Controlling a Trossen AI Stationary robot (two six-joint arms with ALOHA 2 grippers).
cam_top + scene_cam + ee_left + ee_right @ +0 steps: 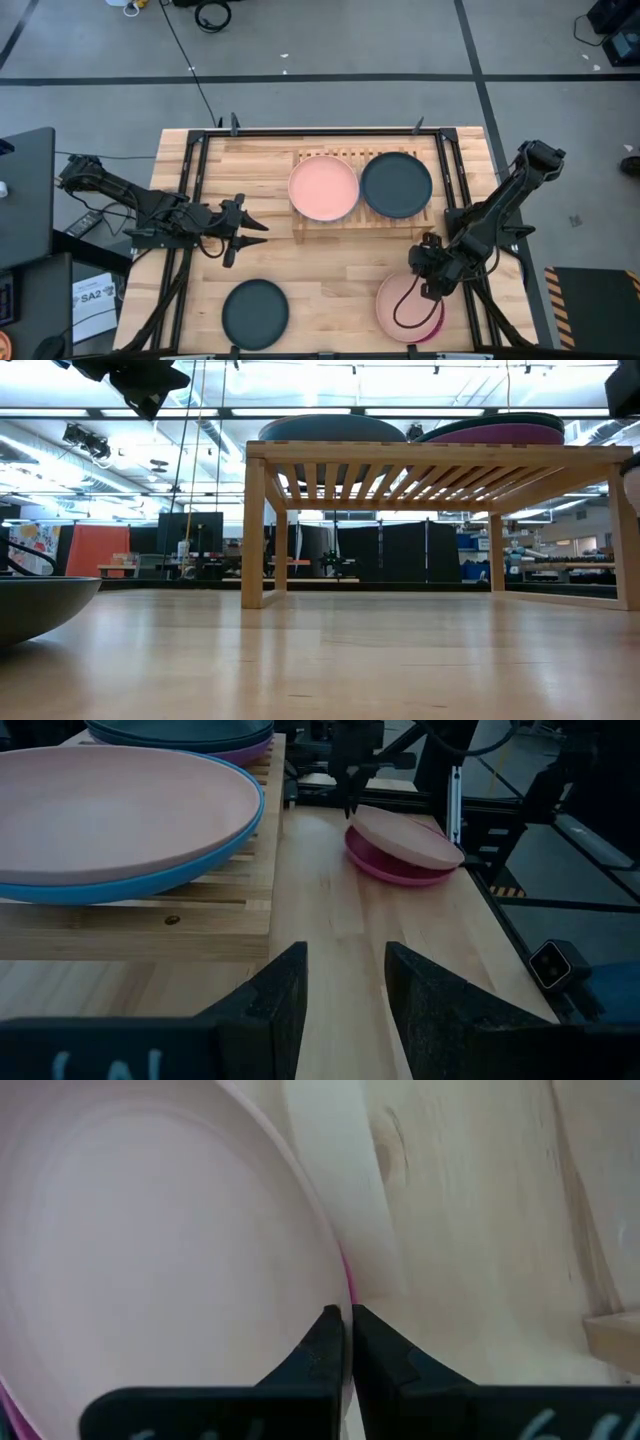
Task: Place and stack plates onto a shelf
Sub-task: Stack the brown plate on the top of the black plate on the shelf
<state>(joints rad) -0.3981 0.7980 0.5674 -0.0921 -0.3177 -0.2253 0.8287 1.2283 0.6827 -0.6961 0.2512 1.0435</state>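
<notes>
Two stacks of plates on the wooden shelf [345, 222]: salmon pink plate [323, 187] over blue, dark teal plate [396, 184] over purple. Right of shelf, near the table's front: right gripper [432, 288], fingers together, pinching rim of another pink plate [405, 305] tilted on a magenta plate [385, 869]. Left of shelf: left gripper [246, 231], fingers apart, holding nothing. Front left of shelf: black plate [255, 313].

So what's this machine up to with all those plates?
Two robot arms are putting plates on a low wooden shelf. The shelf already carries a salmon plate lying on a blue plate, and beside them a dark plate over a purple one. The right gripper, jaws shut, pinches the rim of a pink plate lying on a magenta plate. The left gripper waits open above the table. One dark teal plate lies untouched.
</notes>
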